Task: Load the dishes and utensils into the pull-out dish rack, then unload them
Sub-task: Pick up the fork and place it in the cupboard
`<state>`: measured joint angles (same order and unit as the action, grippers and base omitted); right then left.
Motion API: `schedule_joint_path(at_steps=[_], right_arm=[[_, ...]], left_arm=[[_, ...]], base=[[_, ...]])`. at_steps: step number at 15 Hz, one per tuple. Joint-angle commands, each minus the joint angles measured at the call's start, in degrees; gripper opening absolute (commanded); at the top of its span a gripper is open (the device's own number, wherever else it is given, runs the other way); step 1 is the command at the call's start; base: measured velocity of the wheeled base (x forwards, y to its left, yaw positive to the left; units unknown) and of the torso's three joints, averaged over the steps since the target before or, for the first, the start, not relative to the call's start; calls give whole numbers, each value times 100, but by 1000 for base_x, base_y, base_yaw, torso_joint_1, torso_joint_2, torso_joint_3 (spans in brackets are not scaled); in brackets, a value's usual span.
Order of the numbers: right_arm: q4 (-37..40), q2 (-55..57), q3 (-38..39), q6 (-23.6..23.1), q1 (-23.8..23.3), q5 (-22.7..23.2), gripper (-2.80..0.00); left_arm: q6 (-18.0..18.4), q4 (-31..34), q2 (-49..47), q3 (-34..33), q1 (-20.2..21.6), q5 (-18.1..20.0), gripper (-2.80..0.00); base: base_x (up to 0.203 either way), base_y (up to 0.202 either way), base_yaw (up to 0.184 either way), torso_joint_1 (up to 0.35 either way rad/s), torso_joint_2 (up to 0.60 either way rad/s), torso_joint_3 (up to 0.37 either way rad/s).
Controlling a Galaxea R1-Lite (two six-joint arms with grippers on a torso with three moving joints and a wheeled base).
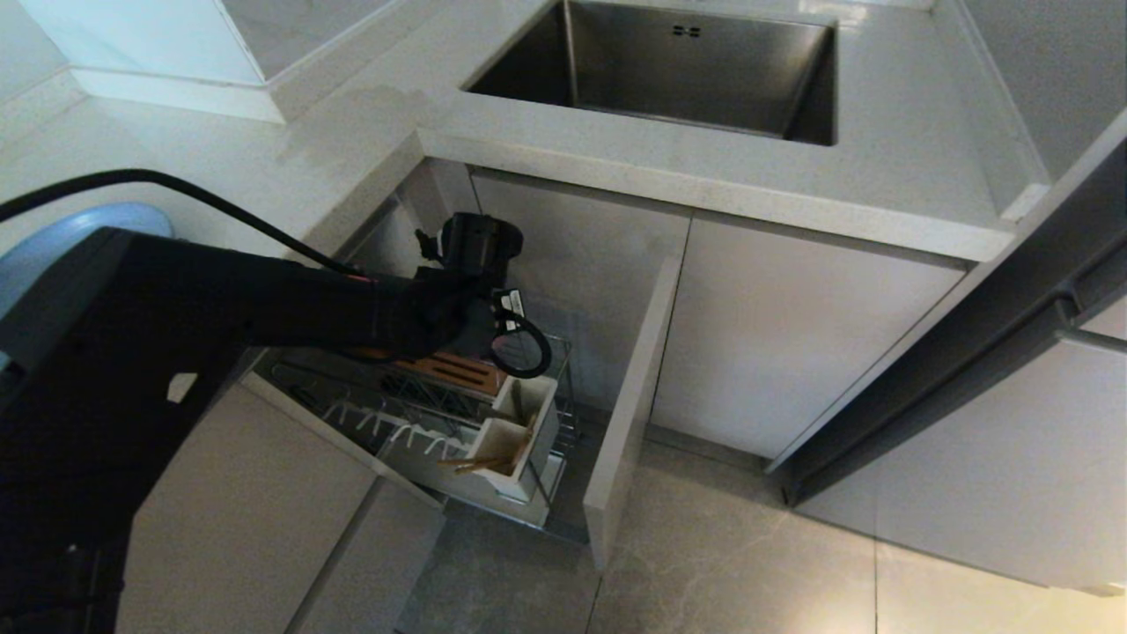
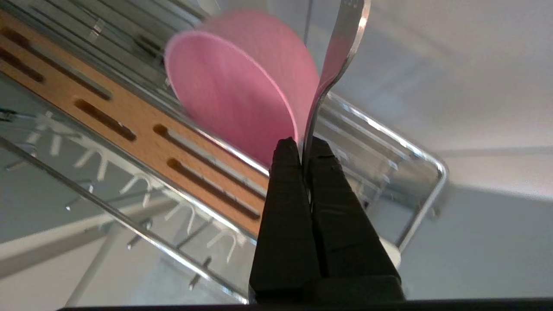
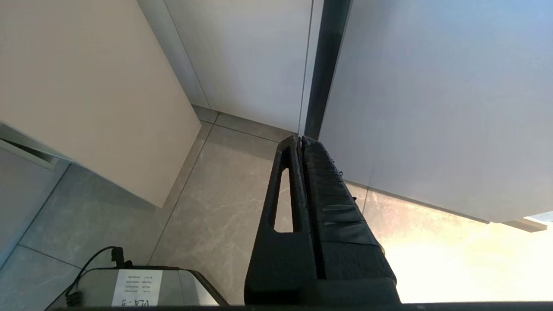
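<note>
Your left tool [image 2: 304, 149] is clamped shut on a silver utensil handle [image 2: 341, 56] above the pull-out dish rack [image 1: 423, 423]; the pink bowl [image 2: 242, 86] stands on edge behind its wooden strip [image 2: 129, 125]. Right tool [image 3: 300, 142] closed, empty, near the floor.

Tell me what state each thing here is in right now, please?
Pull-out dish rack: pulled out.
Left claw: shut on a silver utensil handle.
Pink bowl: on edge in the rack.
Chopsticks: in the utensil box.
Blue plate: on the counter.
Right claw: shut, empty.
</note>
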<state>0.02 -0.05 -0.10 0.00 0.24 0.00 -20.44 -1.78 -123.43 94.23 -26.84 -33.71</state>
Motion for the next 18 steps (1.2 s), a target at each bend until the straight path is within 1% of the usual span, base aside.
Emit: schedule_joint_path(at_steps=[1,5,7,9,12,13,17,18], right_arm=[[6,5,1,0,2,0,-280],[-2,5,1,0,2,0,-280],[-2,5,1,0,2,0,-280],[-2,5,1,0,2,0,-280],[6,5,1,0,2,0,-280],[-2,5,1,0,2,0,-280],[-1,5,1,0,2,0,-280],[6,5,1,0,2,0,-280]], left_arm=[[10,-256,2,-149,-47,-155,-280],[169,-1127,-56,-558,-157,-733,-280],[166,-1343,-157,-687,-212,-907,-280],[163,-1580,-201,-794,-274,-938,-280],[129,-1677,-335,-801,-373,-1082,-280],[128,-1799,-402,-801,-405,-1097,-280],[145,-2200,-684,-802,-508,-1391,-280],[146,-2263,-751,-819,-514,-1528,-280]], base=[[0,0,0,0,0,0],[0,0,0,0,0,0],[0,0,0,0,0,0],[0,0,0,0,0,0],[0,0,0,0,0,0],[0,0,0,0,0,0],[0,0,0,0,0,0],[0,0,0,0,0,0]])
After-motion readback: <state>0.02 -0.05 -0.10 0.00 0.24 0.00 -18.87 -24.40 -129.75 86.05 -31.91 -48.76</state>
